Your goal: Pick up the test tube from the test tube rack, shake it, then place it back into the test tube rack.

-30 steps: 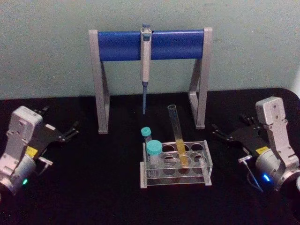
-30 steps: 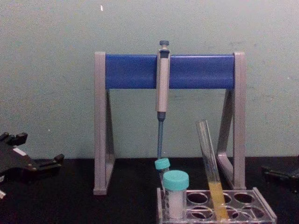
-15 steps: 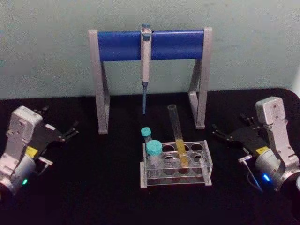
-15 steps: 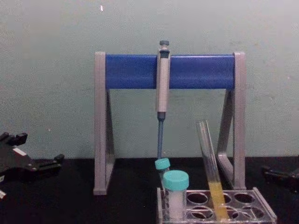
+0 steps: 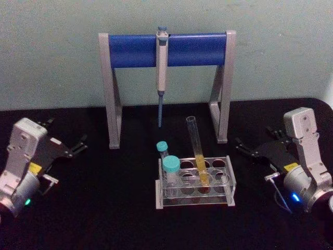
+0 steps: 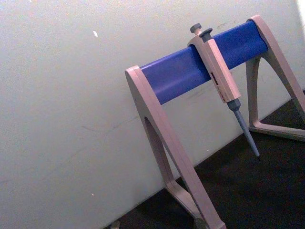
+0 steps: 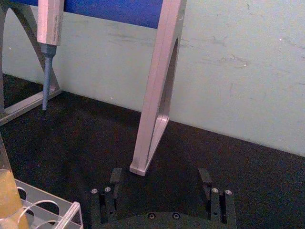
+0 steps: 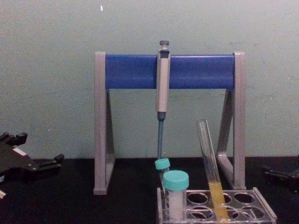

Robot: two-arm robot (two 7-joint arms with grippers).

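The test tube (image 5: 195, 146) is a long clear glass tube with yellow liquid in its lower part. It leans in a back-row hole of the clear plastic test tube rack (image 5: 227, 179) at the table's middle, and stands tilted in the chest view (image 8: 208, 158). My left gripper (image 5: 65, 131) rests open on the table far to the left of the rack. My right gripper (image 5: 255, 136) lies open to the right of the rack, a short gap from it. The right wrist view has its fingers (image 7: 116, 176) spread wide, with the rack's corner (image 7: 47, 212) nearby.
Two short teal-capped tubes (image 5: 170, 166) stand in the rack's left end. Behind the rack rises a tall grey-and-blue pipette stand (image 5: 130, 50) with a grey pipette (image 5: 162, 62) hanging from its bar. The table is black, with a pale wall behind.
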